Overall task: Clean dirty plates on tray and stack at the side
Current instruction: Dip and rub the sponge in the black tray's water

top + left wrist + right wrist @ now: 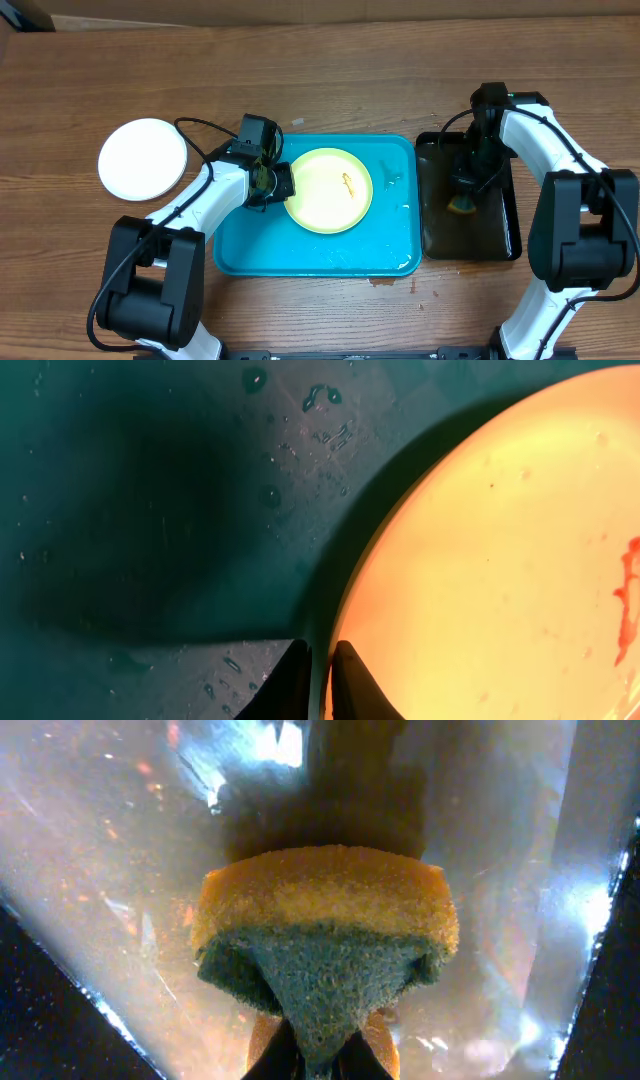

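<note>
A pale yellow plate (328,190) with a small orange smear (347,182) lies on the turquoise tray (250,250). My left gripper (281,184) is shut on the plate's left rim. In the left wrist view the rim of the plate (500,560) runs between the two dark fingertips (295,682) of that gripper (322,672), over the wet tray (150,510). A white plate (143,158) rests on the table to the left of the tray. My right gripper (467,190) is shut on a yellow and green sponge (325,920), pinched at the gripper (318,1058).
A narrow black tray (500,235) stands right of the turquoise tray, and the sponge (462,205) hangs over it. Its bottom (100,870) is wet and shiny. Water drops (385,280) lie on the wooden table by the turquoise tray's front right corner.
</note>
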Controlling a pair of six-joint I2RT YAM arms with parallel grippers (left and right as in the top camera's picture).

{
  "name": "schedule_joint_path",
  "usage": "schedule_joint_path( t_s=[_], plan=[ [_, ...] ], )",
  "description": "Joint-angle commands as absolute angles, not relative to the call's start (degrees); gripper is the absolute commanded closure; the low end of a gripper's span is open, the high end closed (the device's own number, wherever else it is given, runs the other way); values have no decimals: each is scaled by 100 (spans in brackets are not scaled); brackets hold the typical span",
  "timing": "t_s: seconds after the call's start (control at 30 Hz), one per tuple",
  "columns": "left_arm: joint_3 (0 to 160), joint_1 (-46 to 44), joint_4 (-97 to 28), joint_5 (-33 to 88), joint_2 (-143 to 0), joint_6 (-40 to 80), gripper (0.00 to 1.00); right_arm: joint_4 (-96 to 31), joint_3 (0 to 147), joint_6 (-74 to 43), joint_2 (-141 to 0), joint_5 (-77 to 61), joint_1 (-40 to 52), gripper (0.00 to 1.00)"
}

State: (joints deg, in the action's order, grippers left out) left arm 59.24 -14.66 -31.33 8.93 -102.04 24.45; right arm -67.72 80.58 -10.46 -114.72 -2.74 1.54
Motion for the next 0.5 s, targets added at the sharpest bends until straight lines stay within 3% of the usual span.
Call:
schedule_joint_path(
  t_s=[0.0,0.27,0.47],
  plan=[
    [5924,-1514,-3153,836,-10287,2434,90,-6716,8208,-1002,-11391,-309,154,96],
    [5924,-1514,-3164,862,-10412,2438,89,-6613,8259,-875,-11389,-307,156,96],
    [5924,-1514,-3159,880,-10414,2438,96,-6963,8757,-875,-11373,-307,161,96]
  ],
)
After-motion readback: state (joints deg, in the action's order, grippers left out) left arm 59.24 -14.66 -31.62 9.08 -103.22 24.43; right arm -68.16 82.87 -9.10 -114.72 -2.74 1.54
